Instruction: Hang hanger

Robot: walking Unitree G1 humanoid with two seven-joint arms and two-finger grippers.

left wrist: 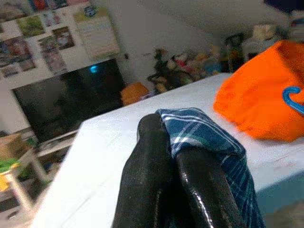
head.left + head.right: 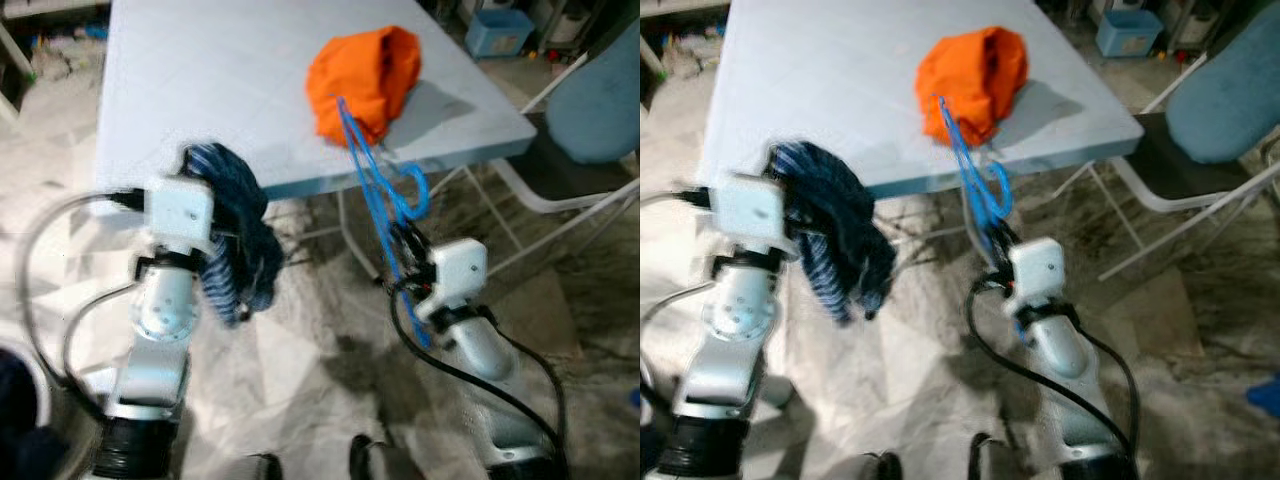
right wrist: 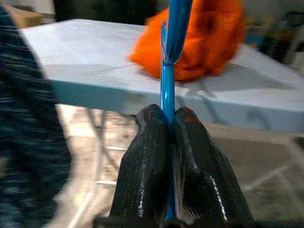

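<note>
Blue plastic hanger (image 2: 375,190) is being pinched upright in the right gripper (image 3: 167,124); the left gripper (image 1: 183,164) is clamping a blue plaid shirt (image 2: 235,245), readying dressing.

Both arms forward, jaws of each closed

We appear to be in a lived-in home room. A dark television (image 1: 64,102) stands against a wall hung with posters (image 1: 40,33) and a calendar (image 1: 100,32), and soft toys (image 1: 190,66) crowd a shelf beside it. A pale folding table (image 2: 210,70) stands on a marbled tile floor (image 2: 310,340) — a folding chair (image 2: 590,130) beside it, a blue storage bin (image 2: 498,32) beyond.
</note>
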